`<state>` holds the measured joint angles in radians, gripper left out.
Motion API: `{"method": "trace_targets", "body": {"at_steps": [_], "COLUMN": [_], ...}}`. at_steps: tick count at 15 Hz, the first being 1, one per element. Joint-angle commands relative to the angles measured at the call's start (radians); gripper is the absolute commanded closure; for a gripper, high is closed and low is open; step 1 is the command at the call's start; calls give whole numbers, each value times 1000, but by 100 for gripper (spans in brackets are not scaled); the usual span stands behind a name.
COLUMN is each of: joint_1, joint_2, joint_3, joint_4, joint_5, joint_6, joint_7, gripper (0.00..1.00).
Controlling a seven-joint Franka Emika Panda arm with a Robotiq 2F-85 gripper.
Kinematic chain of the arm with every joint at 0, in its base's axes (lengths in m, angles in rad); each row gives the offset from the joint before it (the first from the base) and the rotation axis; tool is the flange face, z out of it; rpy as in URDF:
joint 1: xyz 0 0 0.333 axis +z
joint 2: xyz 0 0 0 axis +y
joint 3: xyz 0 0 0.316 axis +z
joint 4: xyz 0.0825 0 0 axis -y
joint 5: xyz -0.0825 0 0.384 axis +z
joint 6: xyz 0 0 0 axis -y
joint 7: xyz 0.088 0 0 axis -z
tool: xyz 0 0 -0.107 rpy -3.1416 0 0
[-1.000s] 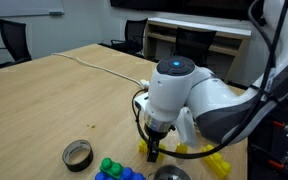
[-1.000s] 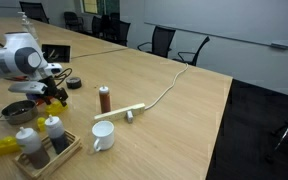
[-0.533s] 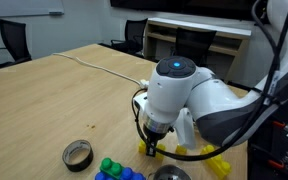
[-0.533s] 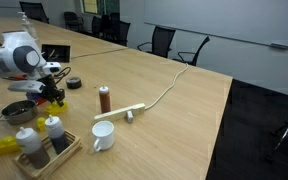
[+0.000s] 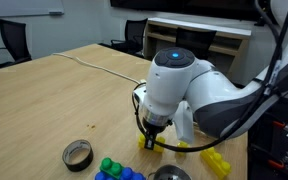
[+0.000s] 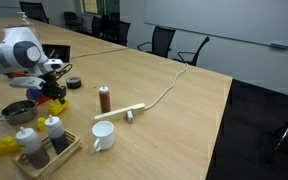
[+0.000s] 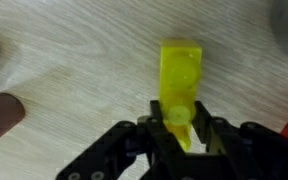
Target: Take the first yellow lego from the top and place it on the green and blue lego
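In the wrist view my gripper (image 7: 180,122) is shut on the near end of the first yellow lego (image 7: 179,70), a long bright yellow brick with round studs that points away from the jaws over the wooden table. In an exterior view the gripper (image 5: 149,141) hangs just above the table, right of the green and blue lego (image 5: 112,168) at the bottom edge. In an exterior view from farther off the gripper (image 6: 56,96) is small and the brick in it shows at the fingertips.
A tape roll (image 5: 78,154) lies left of the green and blue lego and a metal bowl (image 5: 169,173) right of it. More yellow bricks (image 5: 215,162) sit right of the gripper. A brown bottle (image 6: 105,98), white mug (image 6: 102,136), bottle tray (image 6: 40,148) and cable (image 6: 164,92) stand farther off.
The jaws have shut on the yellow brick, and the arm has risen slightly with it.
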<state>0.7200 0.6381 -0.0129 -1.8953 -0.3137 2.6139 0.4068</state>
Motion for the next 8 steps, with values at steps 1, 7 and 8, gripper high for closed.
{"method": "trace_targets", "body": {"at_steps": [1,7,8], "joint_1": [-3,-18,-24], "joint_2": [-57,-88,-87], "joint_3": [13,56,68], "joint_4": [-3,51,66], "joint_5": [19,42,61], "joint_6": [-73,-128,-146], "joint_7": [18,29,24], "gripper": [90,90,90]}}
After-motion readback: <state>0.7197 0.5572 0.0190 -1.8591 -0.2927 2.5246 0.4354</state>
